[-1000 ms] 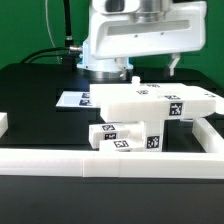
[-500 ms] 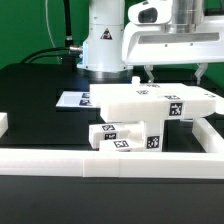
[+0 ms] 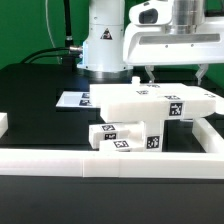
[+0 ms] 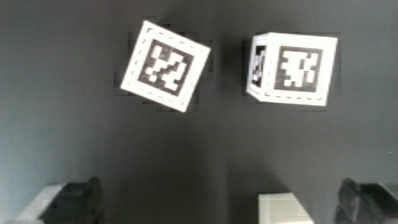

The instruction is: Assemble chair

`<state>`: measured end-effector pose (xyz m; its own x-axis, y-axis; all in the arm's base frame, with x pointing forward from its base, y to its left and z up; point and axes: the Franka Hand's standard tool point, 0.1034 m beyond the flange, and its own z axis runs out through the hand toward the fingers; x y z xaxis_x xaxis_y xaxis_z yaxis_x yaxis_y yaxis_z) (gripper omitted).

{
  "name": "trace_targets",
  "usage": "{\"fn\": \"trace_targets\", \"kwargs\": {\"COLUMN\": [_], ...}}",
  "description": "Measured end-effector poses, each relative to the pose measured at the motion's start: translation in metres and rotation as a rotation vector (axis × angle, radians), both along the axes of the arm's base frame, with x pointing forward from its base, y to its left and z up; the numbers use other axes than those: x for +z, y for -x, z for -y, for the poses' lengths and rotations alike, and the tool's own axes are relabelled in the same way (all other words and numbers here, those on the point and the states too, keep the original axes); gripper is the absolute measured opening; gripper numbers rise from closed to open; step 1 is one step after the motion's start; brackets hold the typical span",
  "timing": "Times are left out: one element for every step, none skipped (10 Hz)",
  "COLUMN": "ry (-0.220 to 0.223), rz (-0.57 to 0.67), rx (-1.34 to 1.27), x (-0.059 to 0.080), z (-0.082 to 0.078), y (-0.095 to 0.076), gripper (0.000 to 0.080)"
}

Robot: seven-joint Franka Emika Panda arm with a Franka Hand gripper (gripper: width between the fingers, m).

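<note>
The chair is in loose white tagged parts. A wide flat panel (image 3: 150,100) lies across the middle of the black table, and smaller blocks (image 3: 125,136) sit in front of it. My gripper (image 3: 176,72) hangs open above the table behind the panel's right side, holding nothing. Both fingertips (image 3: 148,72) stand clear of the panel. In the wrist view the gripper (image 4: 217,205) is wide open over the dark table. Beyond it are a small tagged cube (image 4: 290,68) and a flat tagged piece (image 4: 169,65). A white corner (image 4: 285,208) shows between the fingers.
The marker board (image 3: 72,100) lies flat behind the panel on the exterior view's left. A plain white border rail (image 3: 110,166) runs along the front and up the right side (image 3: 212,135). The arm's white base (image 3: 105,45) stands at the back, with black cables beside it.
The gripper moved toward the exterior view's right behind the panel between one second and half a second ago, then held still. It stayed open, and no parts moved.
</note>
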<state>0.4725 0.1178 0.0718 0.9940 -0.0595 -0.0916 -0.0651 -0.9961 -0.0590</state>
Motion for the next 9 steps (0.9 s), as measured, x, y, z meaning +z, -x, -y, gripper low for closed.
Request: {"fn": "trace_targets", "kwargs": {"ry": [0.005,0.011,0.013,0.013,0.014,0.013,0.013,0.014,0.014], "rz": [0.001,-0.007,-0.011,-0.010,-0.010,-0.010,-0.010,-0.014,-0.017], "rx": [0.006,0.009,0.011,0.008,0.008,0.010,0.010,0.010,0.014], "x": [-0.008,-0.016,-0.020,-0.019,-0.019,-0.019,-0.019,-0.022,-0.024], "z": [-0.007,-0.012,-0.014,-0.013,-0.013,-0.013,-0.016,-0.024,-0.028], "y": [0.002,0.006,0.008,0.007,0.007,0.008,0.009,0.012,0.013], "gripper": [0.0649,0.0649,0.0649,0.0649,0.0649,0.0649,0.0649,0.0649,0.0649]}}
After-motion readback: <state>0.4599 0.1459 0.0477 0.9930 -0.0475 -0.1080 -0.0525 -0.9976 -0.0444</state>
